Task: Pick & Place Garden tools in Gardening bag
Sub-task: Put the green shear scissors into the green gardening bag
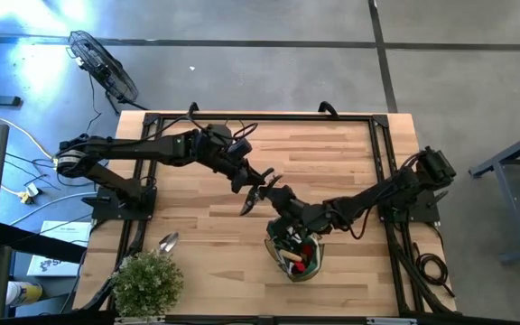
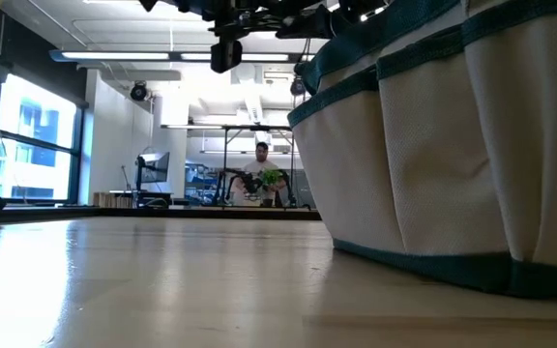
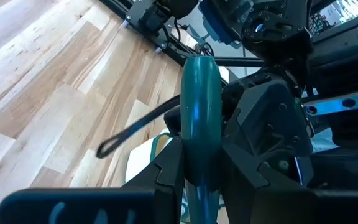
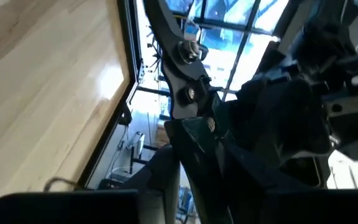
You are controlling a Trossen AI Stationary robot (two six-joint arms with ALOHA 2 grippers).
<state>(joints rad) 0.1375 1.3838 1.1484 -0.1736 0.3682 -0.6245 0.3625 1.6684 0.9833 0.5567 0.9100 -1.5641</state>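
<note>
Overhead, near edge of the wooden table (image 1: 206, 217): 1 bushy potted plant (image 1: 147, 282) at the near-left corner; 1 silver scoop (image 1: 168, 242) just beside it, lying flat; 1 gardening bag (image 1: 298, 255) near-centre, mouth up, w/ several tools inside incl. a red piece (image 1: 303, 264); exact count of tools in the bag can't be told.

Mid-table, above the bag's far-left side: 2 grippers meet on 1 pair of pruners (image 1: 253, 197); left gripper (image 1: 258, 176) clamps a teal handle (image 3: 199, 118), seen close in its wrist view; right gripper (image 1: 283, 209) sits at the other handle, dark blades (image 4: 178, 56) sticking out ahead of it; whether its fingers actually grip can't be told; the two arms hide most of the tool from above.

Low view: bag wall (image 2: 453, 145) fills the right side, cut off by the frame; grippers mostly out of shot at top.

Far: 1 floor fan (image 1: 105, 65) beyond the table's left corner; 1 person (image 2: 261, 164) small in the room behind.
</note>
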